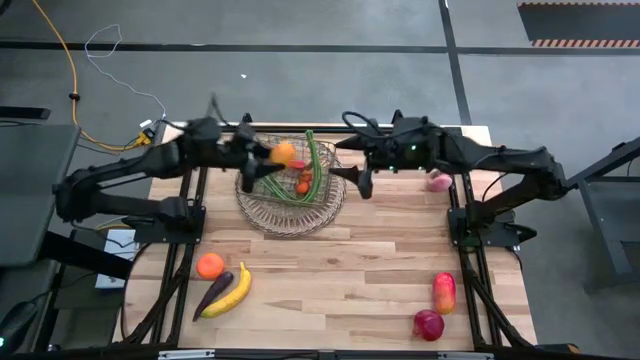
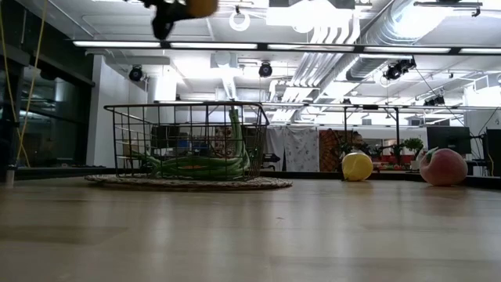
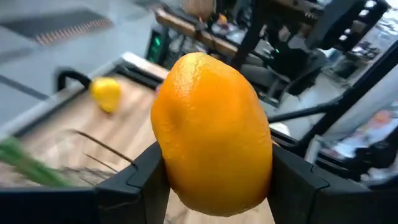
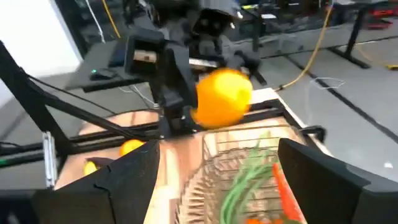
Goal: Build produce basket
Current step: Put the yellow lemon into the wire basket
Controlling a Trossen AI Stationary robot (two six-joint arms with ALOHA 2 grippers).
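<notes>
Now left end effector (image 1: 262, 152) is clenching an orange (image 1: 283, 153) above the wire basket (image 1: 262, 214); right end effector (image 1: 352, 172), fingers spread and empty, is hanging at the opposite rim. Best lowering over the green beans (image 1: 313, 165) before releasing, avoiding roll-out.

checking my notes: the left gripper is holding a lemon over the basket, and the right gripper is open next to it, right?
Not a lemon: the left gripper is shut on an orange, as the left wrist view shows. It is over the basket, and the right gripper is open beside it.
</notes>
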